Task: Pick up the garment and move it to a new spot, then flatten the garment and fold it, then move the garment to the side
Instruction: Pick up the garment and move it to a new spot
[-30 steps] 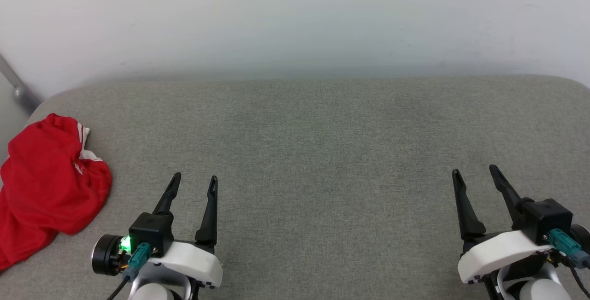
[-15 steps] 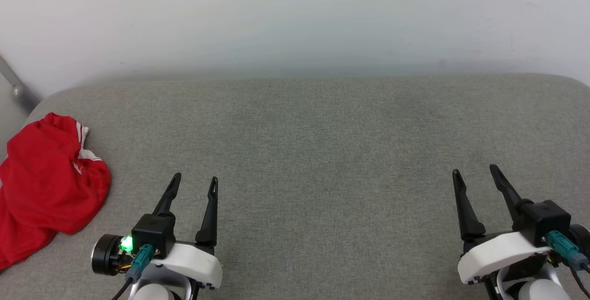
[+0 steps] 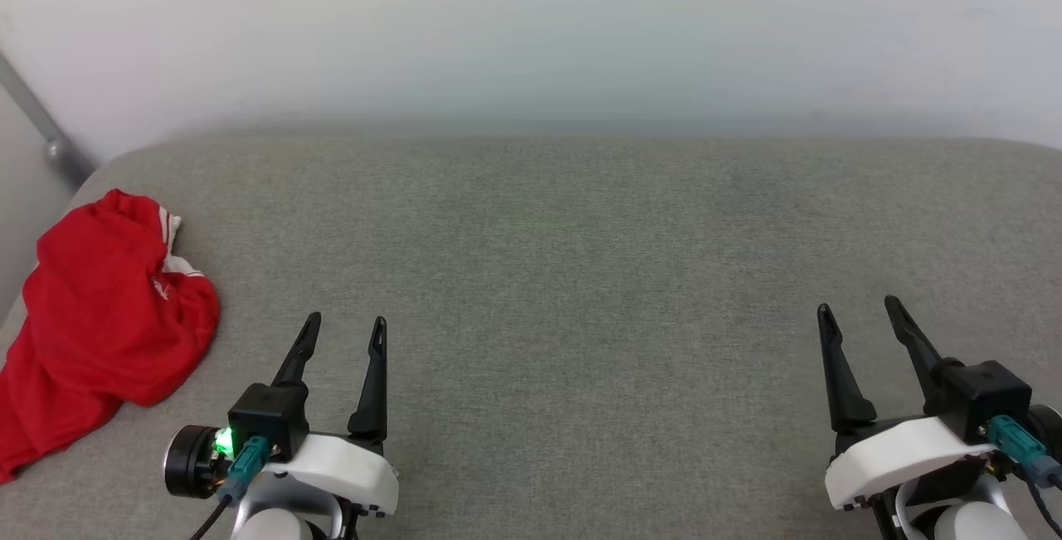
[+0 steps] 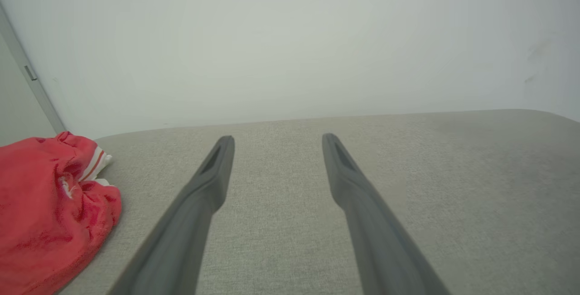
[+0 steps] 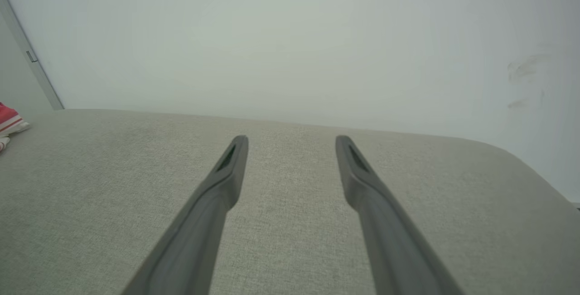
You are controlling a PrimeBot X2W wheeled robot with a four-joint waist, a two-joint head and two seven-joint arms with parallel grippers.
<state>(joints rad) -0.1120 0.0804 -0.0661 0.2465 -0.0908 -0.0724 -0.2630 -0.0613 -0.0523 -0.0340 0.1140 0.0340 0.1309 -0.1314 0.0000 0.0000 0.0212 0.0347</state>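
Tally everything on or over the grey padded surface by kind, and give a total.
garment, red, crumpled: 1
grippers, both open: 2 (left gripper, right gripper)
Total: 3

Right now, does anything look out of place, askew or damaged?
Only the garment: it lies crumpled in a heap at the left edge of the grey padded surface, not spread flat. Nothing looks spilled or damaged.
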